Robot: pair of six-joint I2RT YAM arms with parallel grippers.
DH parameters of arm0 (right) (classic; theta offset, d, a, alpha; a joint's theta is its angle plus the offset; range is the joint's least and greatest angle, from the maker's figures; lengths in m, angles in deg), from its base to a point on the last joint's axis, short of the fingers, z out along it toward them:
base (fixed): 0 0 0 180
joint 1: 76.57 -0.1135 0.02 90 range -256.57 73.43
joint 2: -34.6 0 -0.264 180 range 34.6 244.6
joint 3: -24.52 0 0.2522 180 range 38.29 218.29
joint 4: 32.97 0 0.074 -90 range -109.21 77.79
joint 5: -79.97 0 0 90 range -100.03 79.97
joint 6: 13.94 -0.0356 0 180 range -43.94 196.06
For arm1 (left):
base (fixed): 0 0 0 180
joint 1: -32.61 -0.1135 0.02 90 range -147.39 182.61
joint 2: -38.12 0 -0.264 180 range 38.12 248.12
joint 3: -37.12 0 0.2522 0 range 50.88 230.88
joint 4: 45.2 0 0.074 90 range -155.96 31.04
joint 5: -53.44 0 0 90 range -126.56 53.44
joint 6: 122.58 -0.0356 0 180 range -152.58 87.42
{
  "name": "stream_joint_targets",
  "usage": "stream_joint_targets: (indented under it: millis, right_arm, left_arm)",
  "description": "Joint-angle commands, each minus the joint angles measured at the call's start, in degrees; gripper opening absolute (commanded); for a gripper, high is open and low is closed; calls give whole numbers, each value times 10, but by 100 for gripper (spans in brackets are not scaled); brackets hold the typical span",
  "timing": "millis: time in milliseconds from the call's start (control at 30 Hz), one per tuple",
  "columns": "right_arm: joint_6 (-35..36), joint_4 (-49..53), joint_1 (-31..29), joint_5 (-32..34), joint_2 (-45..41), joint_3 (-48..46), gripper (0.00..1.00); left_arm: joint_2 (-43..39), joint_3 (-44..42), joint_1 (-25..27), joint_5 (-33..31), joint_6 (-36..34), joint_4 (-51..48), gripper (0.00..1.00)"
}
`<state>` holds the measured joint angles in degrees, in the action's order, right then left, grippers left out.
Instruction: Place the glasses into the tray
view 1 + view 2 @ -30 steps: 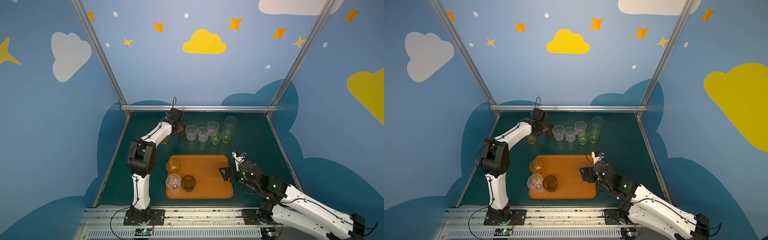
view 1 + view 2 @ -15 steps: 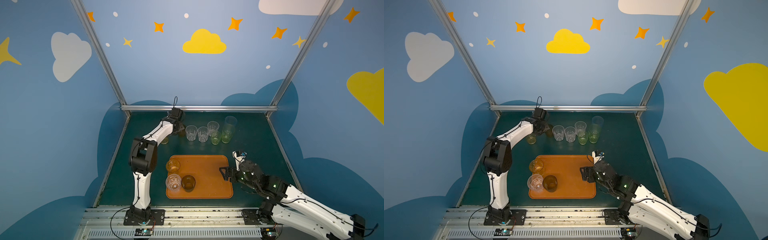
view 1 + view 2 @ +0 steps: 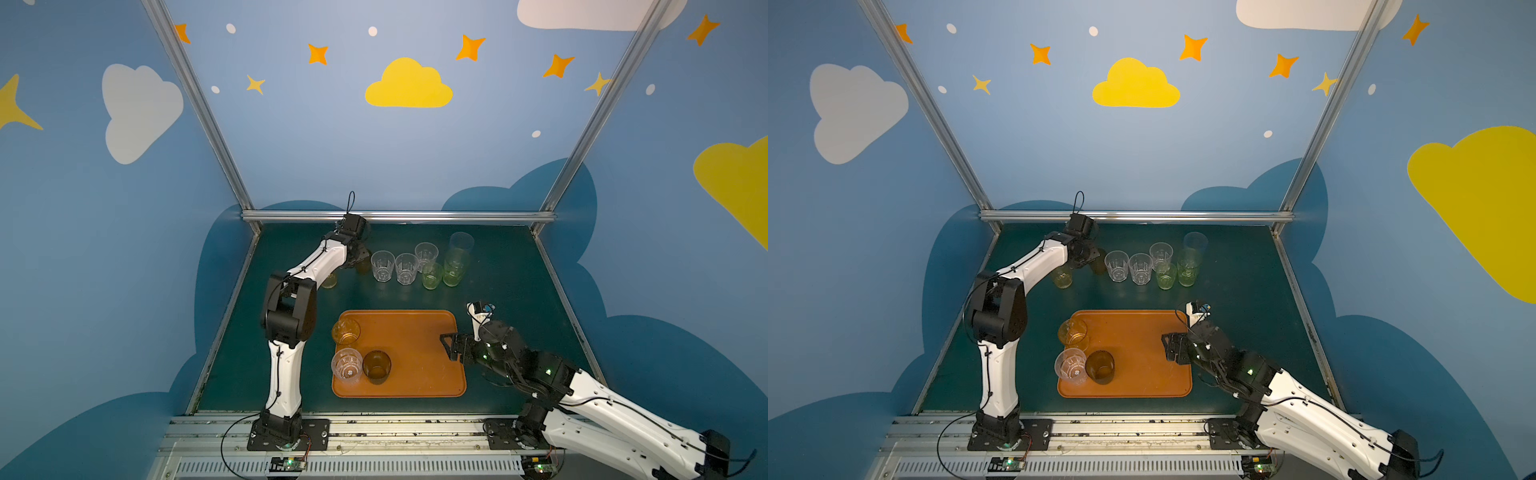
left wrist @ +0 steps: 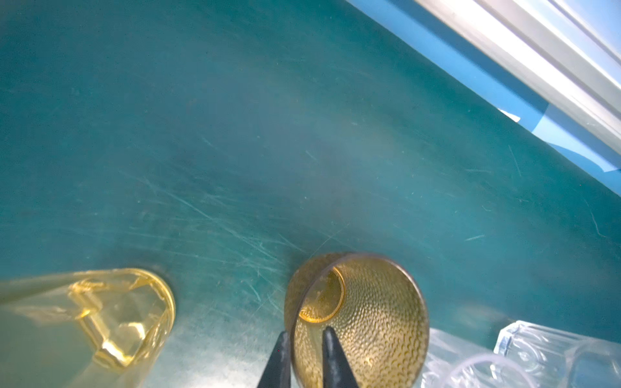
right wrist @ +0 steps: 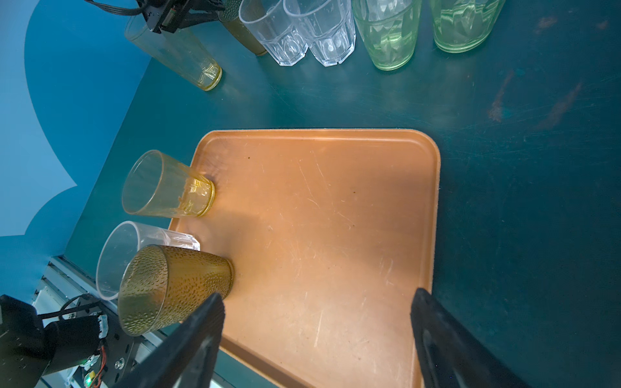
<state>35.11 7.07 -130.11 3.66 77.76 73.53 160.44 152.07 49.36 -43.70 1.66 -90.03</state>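
Now, left gripper (image 4: 305,331) is at the back of the table. Its jaws are narrow and straddle the rim wall of the amber glass (image 4: 369,319), one finger inside, one outside. That glass stands btwn the yellow glass (image 4: 117,319) and the clear glasses (image 3: 382,266), well apart from the tray (image 3: 415,345). It seems to sit on the mat; it's not lifted yet.

Three are already in the tray, on its left side: gold glass (image 3: 345,331), clear tumbler (image 3: 347,365), brown glass (image 3: 376,366). Right gripper (image 5: 317,294) hangs over the tray's right edge w/ jaws wide, empty.

Handling, as a judgement:
- Prob. light and stiff; glass or plastic, can't tell, so treat as breakable.
- The dimpled wall should give some bite, but the surface looks smooth and slippery.
- A rim pinch is off-centre, so the glass will want to tilt or swing.
- Best to lift straight up and slowly, since neighbours stand close on both sides.
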Motion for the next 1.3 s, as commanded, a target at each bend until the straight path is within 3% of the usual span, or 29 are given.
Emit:
stream_joint_targets:
  millis: [0,1267]
  right_arm:
    - [-6,-7,4,-1,-4,-5,86]
    - [-16,-11,18,-7,-9,-16,86]
  left_arm:
    - [19,14,-3,-2,-11,-19,18]
    - [23,48,-4,9,-27,-41,4]
